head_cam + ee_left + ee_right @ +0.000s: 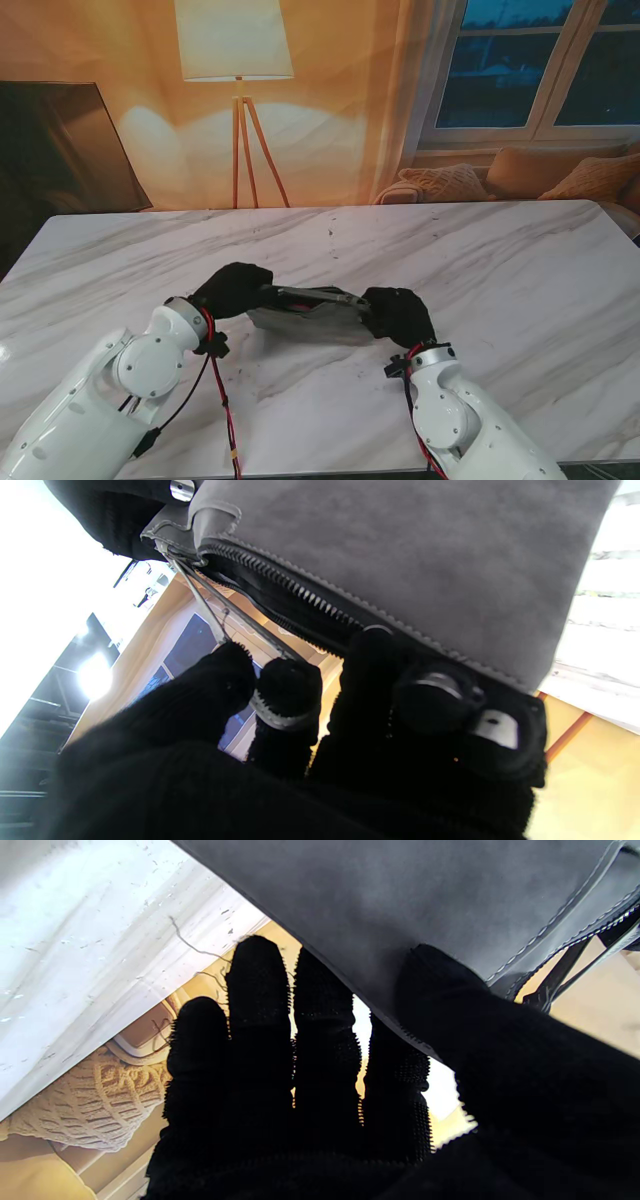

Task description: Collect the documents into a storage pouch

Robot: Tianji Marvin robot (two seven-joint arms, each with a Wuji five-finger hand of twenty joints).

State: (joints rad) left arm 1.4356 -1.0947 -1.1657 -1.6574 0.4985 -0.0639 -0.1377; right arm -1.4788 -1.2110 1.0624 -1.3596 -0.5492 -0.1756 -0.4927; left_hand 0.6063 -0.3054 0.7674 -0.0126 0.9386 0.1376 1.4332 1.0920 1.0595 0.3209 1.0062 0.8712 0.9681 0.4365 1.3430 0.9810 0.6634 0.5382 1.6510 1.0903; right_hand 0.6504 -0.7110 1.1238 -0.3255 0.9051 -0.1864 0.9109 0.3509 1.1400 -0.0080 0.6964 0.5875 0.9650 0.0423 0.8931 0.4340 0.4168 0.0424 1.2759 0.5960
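Black-gloved left hand (232, 288) is gripping one end of the flat grey felt storage pouch (312, 315); in the left wrist view its fingertips (287, 680) are pinching at the zip edge, with the metal zipper (295, 592) standing partly parted beside them. The black-gloved right hand (398, 312) is clamping the opposite end, thumb (450, 995) pressing on one face of the felt and the remaining fingers lying behind it.

Taking the pouch as landmark: it is hanging between the two hands, at the middle of the white marble table (520, 270), apparently lifted clear of the surface, though contact along its lower edge cannot be ruled out. Its long axis is running left to right, from one hand to the other, sagging slightly toward the right hand. Each hand is touching its own end, so neither is nearer.

No documents are visible on the table or, as far as can be made out, in the pouch mouth. Judgement: the opening is lying on the left hand's side, so any widening or loading is likely to turn on that hand while the right steadies.
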